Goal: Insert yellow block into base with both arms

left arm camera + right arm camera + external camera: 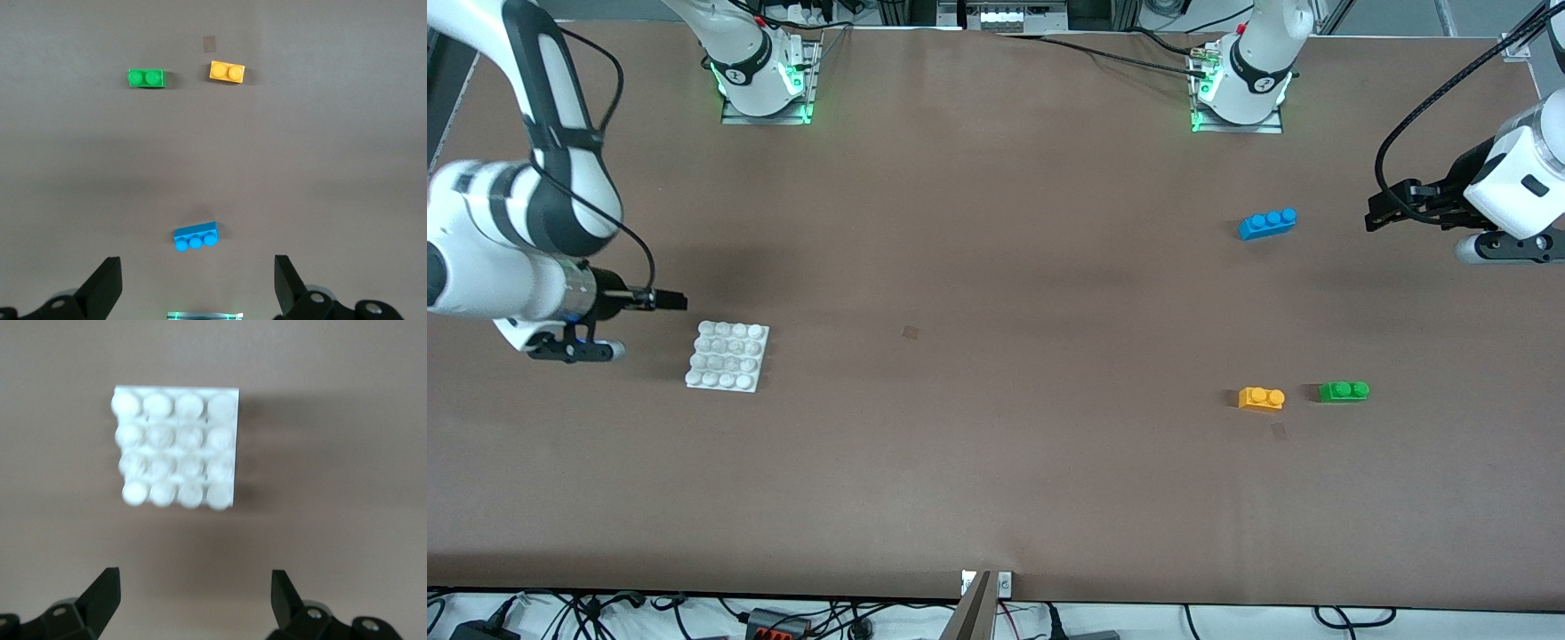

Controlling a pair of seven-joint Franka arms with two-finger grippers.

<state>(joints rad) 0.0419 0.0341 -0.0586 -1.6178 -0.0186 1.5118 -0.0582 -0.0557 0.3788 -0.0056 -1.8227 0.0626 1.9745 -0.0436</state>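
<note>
A brown table point(996, 462) is seen from above, with nothing yet grasped. The yellow block point(1261, 398) lies toward the left arm's end of the table, just beside a green brick point(1344, 391) and nearer to the front camera than a blue brick point(1267, 223). The base point(727, 356) rests flat toward the right arm's end, well apart from all three bricks, with its studs facing up.

The left gripper point(1373, 216) is held in the air above the table at its own end, fingers spread wide and empty, as the left wrist view shows. The right gripper point(679, 301) is moving in the air above the table, still short of the base, also spread wide and empty.

The step in hand is judged to be the first reach: block and base are each still to be grasped. To do it well, the left gripper should be brought down squarely over the yellow block, with the fingers closed on its sides rather than its studs, and kept clear of the green brick. The base should be steadied by the right gripper at one edge, so that the studs are left free for pressing.
</note>
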